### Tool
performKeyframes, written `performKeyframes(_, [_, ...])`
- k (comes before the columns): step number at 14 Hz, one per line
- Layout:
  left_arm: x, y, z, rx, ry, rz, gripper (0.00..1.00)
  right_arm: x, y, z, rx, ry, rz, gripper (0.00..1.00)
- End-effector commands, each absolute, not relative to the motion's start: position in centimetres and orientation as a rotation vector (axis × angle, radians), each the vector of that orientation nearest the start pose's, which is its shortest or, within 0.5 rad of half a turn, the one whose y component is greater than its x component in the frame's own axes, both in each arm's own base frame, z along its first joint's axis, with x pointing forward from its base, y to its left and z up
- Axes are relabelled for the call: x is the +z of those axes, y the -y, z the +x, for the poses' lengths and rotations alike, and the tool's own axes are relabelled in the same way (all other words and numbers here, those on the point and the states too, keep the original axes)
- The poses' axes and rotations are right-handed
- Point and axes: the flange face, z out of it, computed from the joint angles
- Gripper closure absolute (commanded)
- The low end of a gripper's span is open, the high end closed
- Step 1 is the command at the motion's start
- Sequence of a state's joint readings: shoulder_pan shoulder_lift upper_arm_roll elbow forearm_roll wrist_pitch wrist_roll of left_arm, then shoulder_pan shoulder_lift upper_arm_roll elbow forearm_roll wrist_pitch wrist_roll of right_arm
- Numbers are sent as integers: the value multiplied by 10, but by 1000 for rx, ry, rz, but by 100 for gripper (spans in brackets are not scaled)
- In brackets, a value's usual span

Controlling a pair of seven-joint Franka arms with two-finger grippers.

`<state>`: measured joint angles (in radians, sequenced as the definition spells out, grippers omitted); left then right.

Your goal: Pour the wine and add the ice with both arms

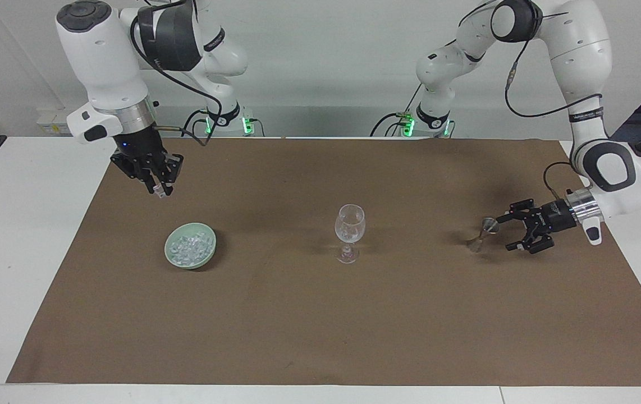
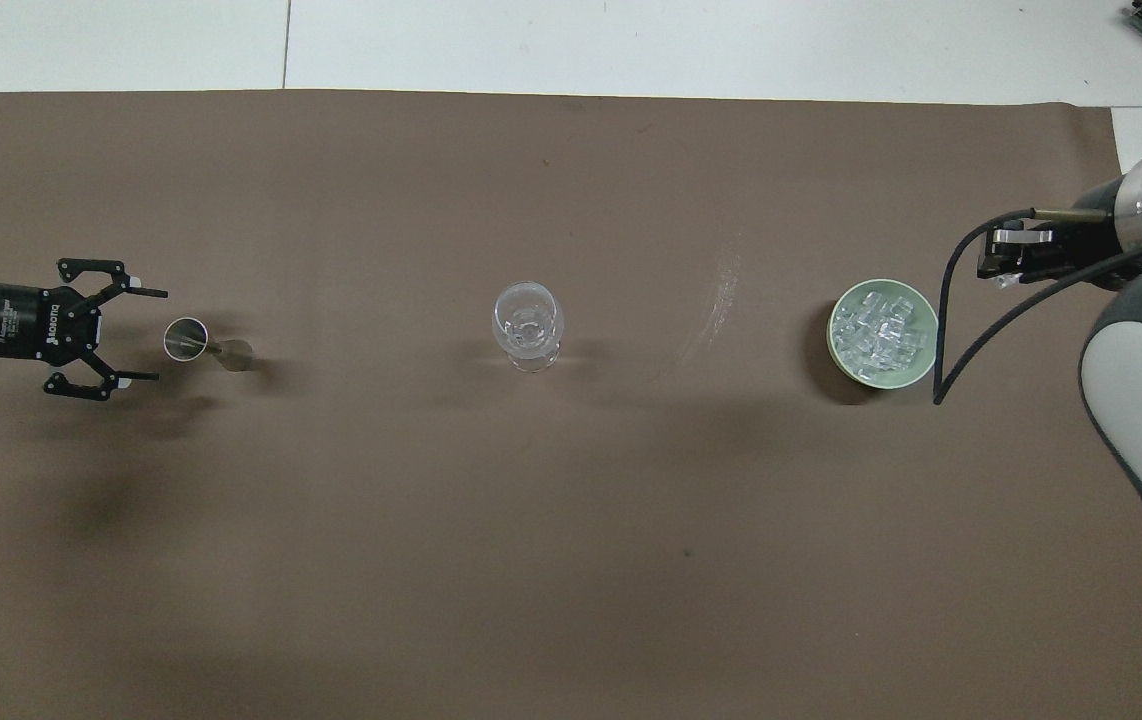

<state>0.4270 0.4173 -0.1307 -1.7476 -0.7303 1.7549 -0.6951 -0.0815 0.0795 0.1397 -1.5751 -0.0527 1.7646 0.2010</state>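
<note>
Right gripper [image 1: 158, 186] [image 2: 1003, 270]: fingertips pressed together on a small whitish chunk [image 1: 159, 192], looks like ice. It hangs raised over the mat [image 1: 320, 325], off the bowl [image 1: 212, 242] [image 2: 831, 335] toward the right arm's end.

Left gripper [image 1: 504, 232] [image 2: 151, 335]: low over the mat, lying sideways, fingers spread wide, holding nothing. A small metal jigger [image 1: 486, 227] [image 2: 189, 338] stands just off the fingertips, apart from them, not between them.

Ice [image 1: 188, 247] [image 2: 881, 330]: heaped in the green bowl, on the mat toward the right arm's end.

Wine glass [image 1: 349, 227] [image 2: 528, 325]: upright at mid-mat, between the bowl and the small jigger, well apart from both. Cannot tell what's in it.

Surface: brown mat, flat, covers most of a white table [image 1: 17, 252]; white strips show at both ends and along the edge farthest from the robots.

Room: plain pale wall [image 1: 326, 56] at the robots' end; green lights [image 1: 248, 124] at both arm bases; black cables hang off both wrists.
</note>
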Motion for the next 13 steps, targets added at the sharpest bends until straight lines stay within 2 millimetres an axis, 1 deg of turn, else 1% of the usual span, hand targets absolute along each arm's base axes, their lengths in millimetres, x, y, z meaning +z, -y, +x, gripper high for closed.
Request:
performKeyframes(1, [379, -138, 615, -587, -1383, 2098, 0, 600, -31, 595, -159, -224, -3138, 100])
performKeyframes(3, [418, -141, 616, -477, -1301, 2217, 0, 599, -36, 595, -157, -236, -3136, 100])
performKeyframes(4, [433, -138, 615, -431, -1251, 2264, 0, 599, -45, 595, -157, -232, -3132, 100])
performKeyframes(5, [448, -128, 614, -370, -1156, 2355, 0, 598, -52, 595, -155, -236, -3130, 100])
performKeyframes(6, [459, -121, 611, -322, -1070, 2447, 0, 599, -63, 593, -157, -251, -3125, 100])
performKeyframes(7, [469, -118, 609, -288, -1016, 2503, 0, 599, -76, 592, -154, -272, -3119, 100])
performKeyframes(8, [479, -110, 608, -260, -953, 2555, 0, 598, -87, 591, -152, -286, -3115, 100])
performKeyframes(10, [501, -90, 604, -187, -788, 2694, 0, 598, -101, 589, -140, -312, -3082, 100])
performKeyframes(12, [516, -78, 600, -147, -708, 2769, 0, 599, -113, 587, -128, -340, -3053, 100])
performKeyframes(13, [522, -68, 599, -125, -612, 2824, 0, 604, -134, 583, -141, -316, -3049, 100])
